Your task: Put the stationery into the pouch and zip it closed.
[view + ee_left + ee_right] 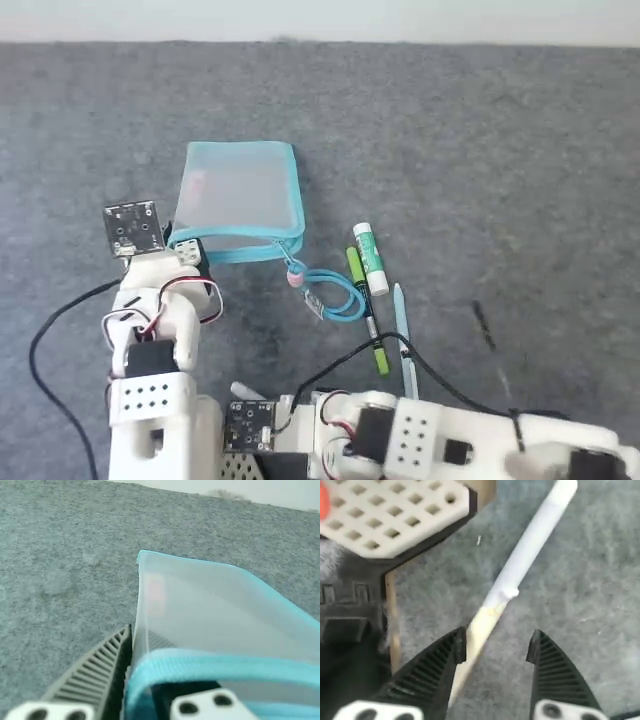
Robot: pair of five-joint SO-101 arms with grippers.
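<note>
At the near edge of the grey bench (520,150), the right end effector (497,640) sits low with its ribbed jaws well apart. A white pen (530,550) lies on the bench between them, touching one jaw and clear of the other, and runs on past the fingertips. A perforated white plate (395,515) stands just beside that end effector.

Farther out, off to the right end effector's side, a light blue pen (403,340) and a green pen (366,312) lie close together. A white glue stick (370,258) with a green label lies just beyond them, next to the green pen's far end. A blue loop strap (338,296) trails from a pink zip pull (293,278) between the pens and the left end effector (145,637).

The left end effector is closed on the near corner of the pouch (240,200). One ribbed jaw is outside the translucent wall and the other inside, just under the turquoise zip band (210,662). The rest of the pouch lies flat on the bench beyond the fingertips.
</note>
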